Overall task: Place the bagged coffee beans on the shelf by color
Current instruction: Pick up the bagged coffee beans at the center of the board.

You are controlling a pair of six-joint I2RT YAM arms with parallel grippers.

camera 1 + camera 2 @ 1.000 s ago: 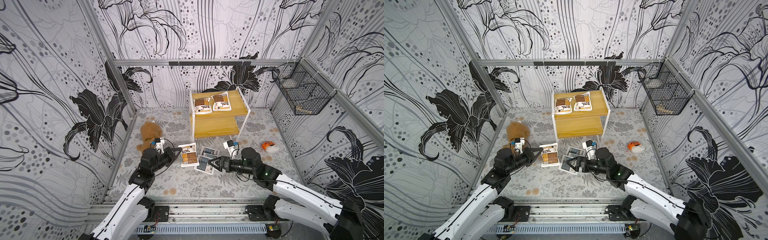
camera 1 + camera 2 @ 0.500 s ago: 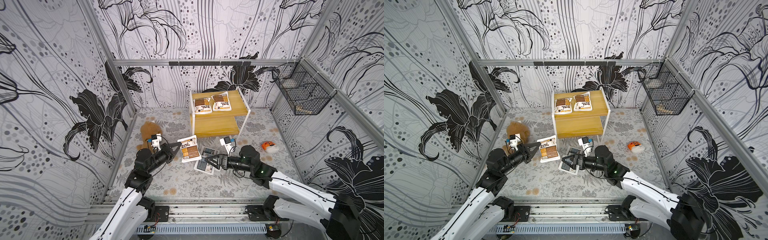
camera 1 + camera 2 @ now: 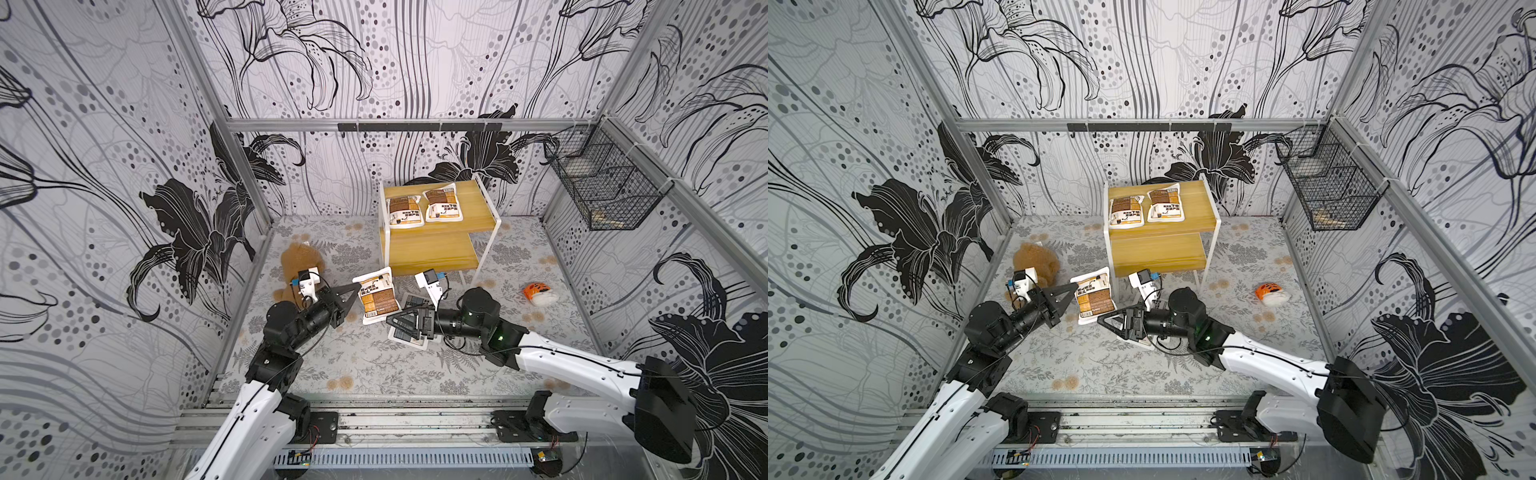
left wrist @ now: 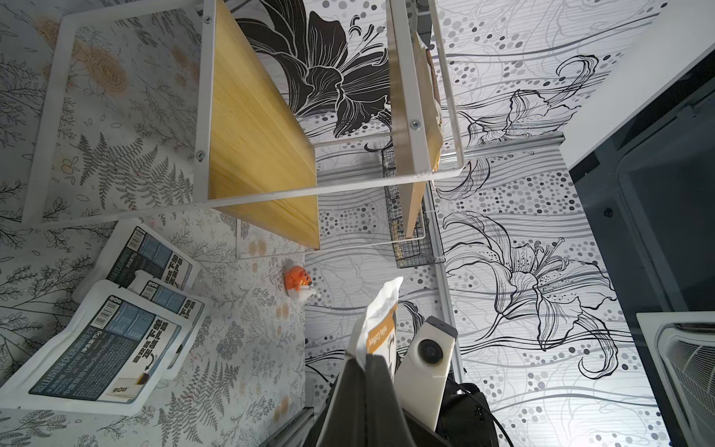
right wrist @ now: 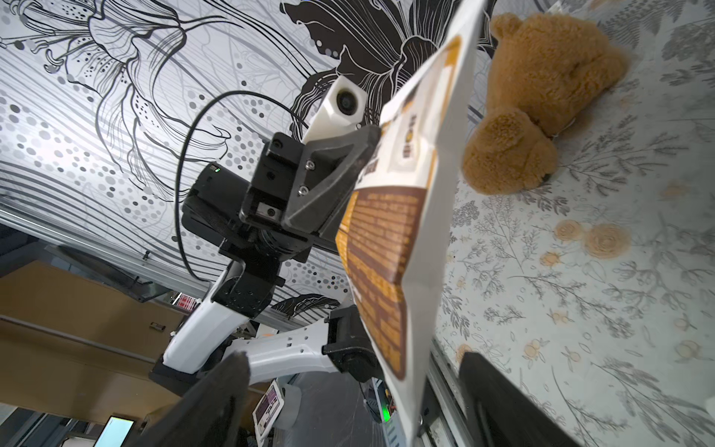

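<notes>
My left gripper [image 3: 356, 287] [image 4: 367, 360] is shut on one edge of a brown-orange coffee bag [image 3: 376, 296] [image 3: 1094, 296] and holds it tilted above the floor. My right gripper [image 3: 391, 320] [image 5: 354, 360] stands open, and the lower edge of that bag [image 5: 387, 240] hangs between its fingers without touching them. Two brown-orange bags [image 3: 405, 212] [image 3: 442, 205] lie on the top board of the shelf [image 3: 478, 210]; its lower board is bare. Three grey-blue bags [image 4: 104, 348] [image 4: 149, 257] [image 4: 170, 300] lie overlapping on the floor, partly hidden under my right gripper in both top views.
A brown plush bear [image 3: 299, 257] [image 5: 541, 77] lies on the floor behind my left arm. A small orange-and-white toy [image 3: 538, 293] sits right of the shelf. A black wire basket [image 3: 602, 191] hangs on the right wall.
My left gripper has lifted the brown-orange bag higher above the floor and tilted it up. My right gripper has moved left, over the grey-blue bags, until the bag's lower edge came between its fingers.
</notes>
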